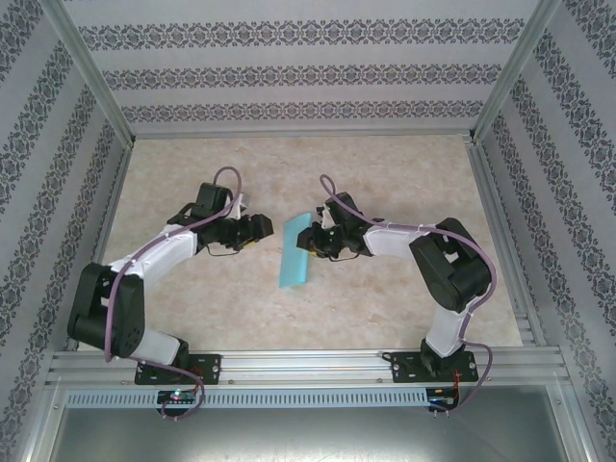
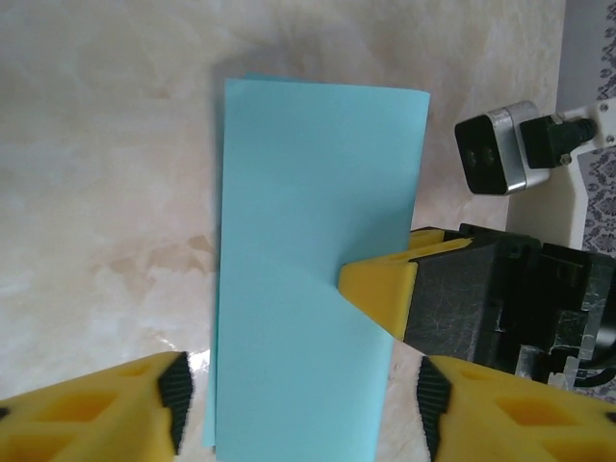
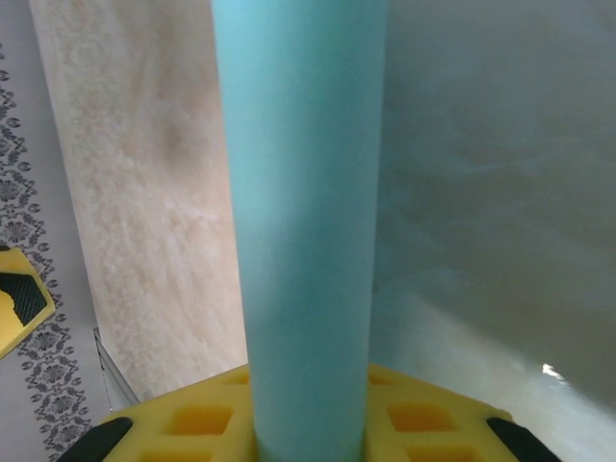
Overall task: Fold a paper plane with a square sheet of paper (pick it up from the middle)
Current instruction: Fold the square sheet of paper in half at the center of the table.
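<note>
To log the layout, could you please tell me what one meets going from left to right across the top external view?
left gripper → turquoise sheet of paper → right gripper

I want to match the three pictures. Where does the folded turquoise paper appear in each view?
Top external: folded turquoise paper lies near the picture's centre.
Left wrist: middle of the picture, reaching the bottom edge.
Right wrist: a tall strip through the centre.
Shared landmark: the beige marbled table.

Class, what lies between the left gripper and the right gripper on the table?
The folded turquoise sheet of paper lies between the left gripper and the right gripper; the top external view shows this.
</note>
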